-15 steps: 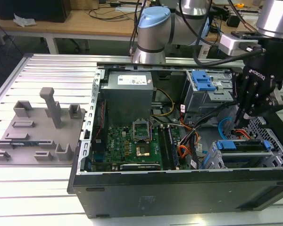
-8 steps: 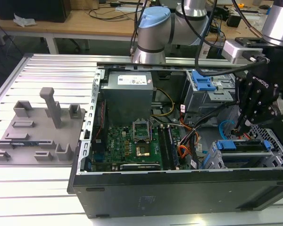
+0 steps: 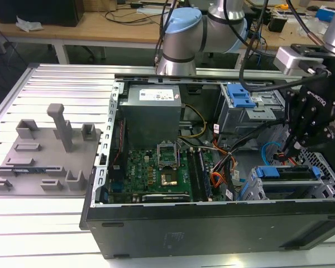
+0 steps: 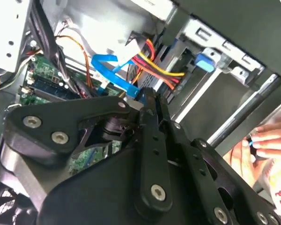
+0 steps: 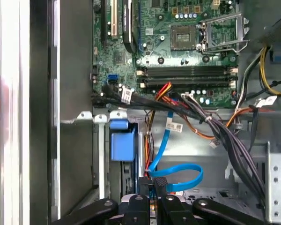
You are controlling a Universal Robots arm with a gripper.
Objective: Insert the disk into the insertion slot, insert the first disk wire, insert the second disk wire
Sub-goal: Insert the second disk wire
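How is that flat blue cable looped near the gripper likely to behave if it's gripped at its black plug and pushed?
The blue cable looks like a thin flat ribbon lying in a loose loop, so it would probably flex and fold, not push straight. Its black plug, close to the gripper, looks rigid and is likely the better hold. Neighbouring wire bundles may snag it.

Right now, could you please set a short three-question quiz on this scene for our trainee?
1. True or false: the gripper hangs outside the computer case.
2. Which cable ends at the gripper's tips in both wrist views? A yellow wire; B blue flat cable; C grey ribbon.
3. Fill in: in the second wrist view, a person's ___ shows beside the case.
Key: 1 false, it hangs inside the case; 2 B; 3 hand.
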